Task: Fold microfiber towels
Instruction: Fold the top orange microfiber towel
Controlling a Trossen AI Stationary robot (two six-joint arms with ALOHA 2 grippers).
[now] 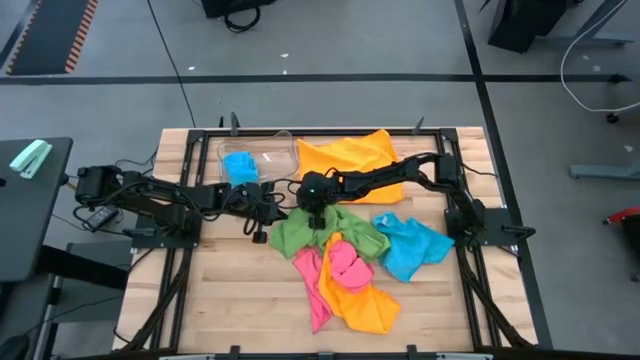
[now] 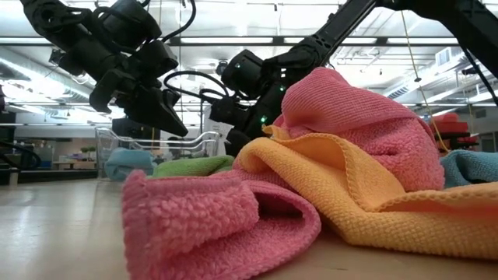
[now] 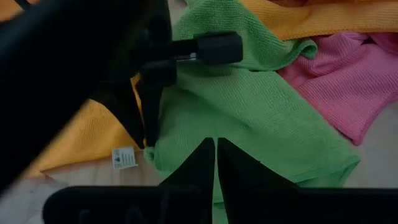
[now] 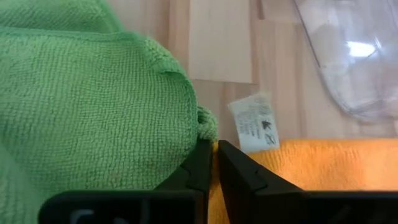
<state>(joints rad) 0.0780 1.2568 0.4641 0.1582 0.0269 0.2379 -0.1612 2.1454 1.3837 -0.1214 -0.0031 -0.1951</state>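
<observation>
Beside the clear bin (image 1: 262,158), on the wooden table (image 1: 220,290), lies a loose heap of towels. The green towel (image 1: 325,230) sits just in front of the bin, its far corner meeting the near edge of a spread orange towel (image 1: 350,158) that lies next to the bin. A folded blue towel (image 1: 240,166) rests inside the bin. Farther from the bin than the green one, a pink towel (image 1: 340,268) is bunched over a second orange towel (image 1: 365,300), and another blue towel (image 1: 410,245) lies off to the right of the green one.

The right gripper (image 4: 214,149) is down at the green towel's corner nearest the bin, fingers drawn almost together at the hem with only a thin gap, beside a white label (image 4: 254,123); whether cloth is actually pinched between them I cannot tell. The left gripper (image 3: 216,144) hangs above the green towel's edge on the bin side, fingers together and holding nothing, with the right arm (image 1: 385,177) crossing just ahead of it.
</observation>
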